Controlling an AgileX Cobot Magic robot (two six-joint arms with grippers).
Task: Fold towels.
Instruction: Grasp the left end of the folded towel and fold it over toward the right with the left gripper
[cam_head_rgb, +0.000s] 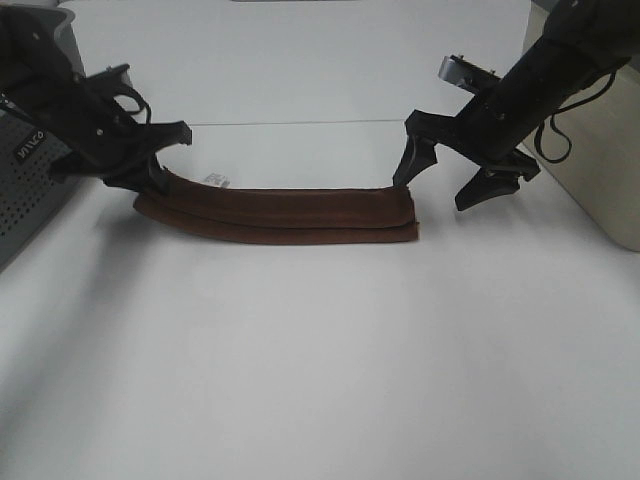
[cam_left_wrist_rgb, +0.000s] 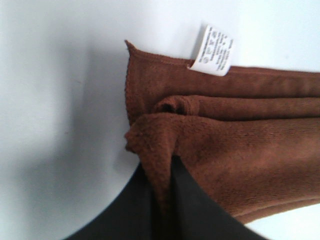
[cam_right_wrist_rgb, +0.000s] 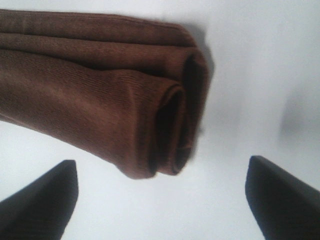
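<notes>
White table (cam_head_rgb: 320, 380) bears a dark reddish-brown rectangular terry towel (cam_head_rgb: 285, 212), folded into a long strip: soft, light, limp, likely best taken by its ends. Left gripper (cam_head_rgb: 150, 182) clamps one end; right gripper (cam_head_rgb: 434, 192), spread wide, hangs just short of the other. Inner layers hidden; small white tag (cam_left_wrist_rgb: 216, 50) unreadable.

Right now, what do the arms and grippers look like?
Left arm and right arm: matte black. Left gripper and right gripper: black, tapered pointed fingers. Silver bracket and looped black cable on the right arm. No markings legible.
</notes>
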